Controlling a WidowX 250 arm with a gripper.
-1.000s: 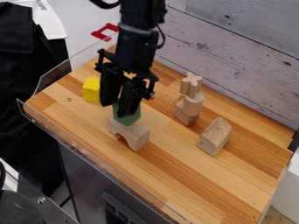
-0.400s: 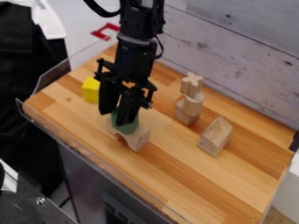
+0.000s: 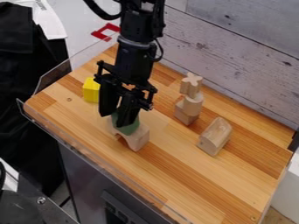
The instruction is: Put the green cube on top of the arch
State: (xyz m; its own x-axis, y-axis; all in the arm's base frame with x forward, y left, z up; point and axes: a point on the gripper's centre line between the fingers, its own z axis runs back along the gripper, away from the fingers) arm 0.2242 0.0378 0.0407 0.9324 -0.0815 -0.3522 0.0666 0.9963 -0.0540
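Table (image 3: 175, 175): cube (image 3: 130, 127) on arch (image 3: 138, 138), yellow block (image 3: 91, 89) at cube's 11 o'clock; your gripper (image 3: 117, 120) at cube, can't tell opening or grip

On the table (image 3: 175, 183), the cube (image 3: 129, 128) sits on the arch (image 3: 139, 139), one block (image 3: 91, 91) is behind it to the left, and a tower (image 3: 192, 105) and another block (image 3: 215, 136) are to the right.

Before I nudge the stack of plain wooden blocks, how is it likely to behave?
The stack would probably topple easily, being narrow and several pieces high. Its pieces look rigid, and the cross-shaped top one might fall first.
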